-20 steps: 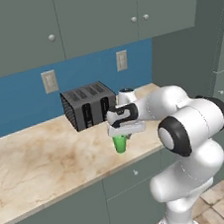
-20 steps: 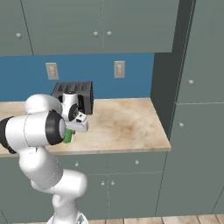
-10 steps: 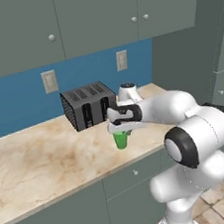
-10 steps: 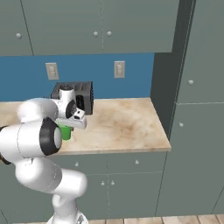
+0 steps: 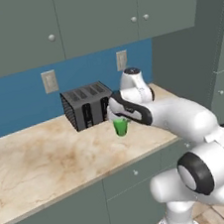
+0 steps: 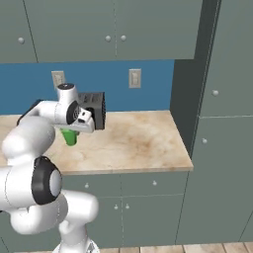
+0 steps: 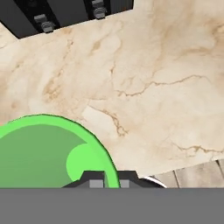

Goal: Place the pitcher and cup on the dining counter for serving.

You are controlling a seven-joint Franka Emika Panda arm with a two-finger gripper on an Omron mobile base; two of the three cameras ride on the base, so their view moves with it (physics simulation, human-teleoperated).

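Note:
The cup [image 5: 120, 127] is a small bright green tumbler, hanging just above the marble counter in front of the toaster. My gripper [image 5: 119, 118] is shut on the cup's rim from above. From the right base view, the cup [image 6: 70, 137] pokes out below the gripper [image 6: 74, 129], partly hidden by the hand. In the hand view I look down into the cup [image 7: 39, 153]; its rim is pinched between the two tips of the gripper [image 7: 107, 178]. The pitcher and the dining counter are out of view.
A black toaster [image 5: 88, 107] [image 6: 94, 109] [image 7: 65, 13] stands against the blue wall right behind the cup. The beige marble counter [image 5: 49, 152] [image 6: 133, 143] stretches to both sides. Upper cabinets [image 5: 91, 16] hang overhead and a tall cabinet [image 6: 222, 123] closes off the right end.
The cup has risen off the counter in my shut gripper. The arm has lifted the cup higher over the counter, in front of the toaster.

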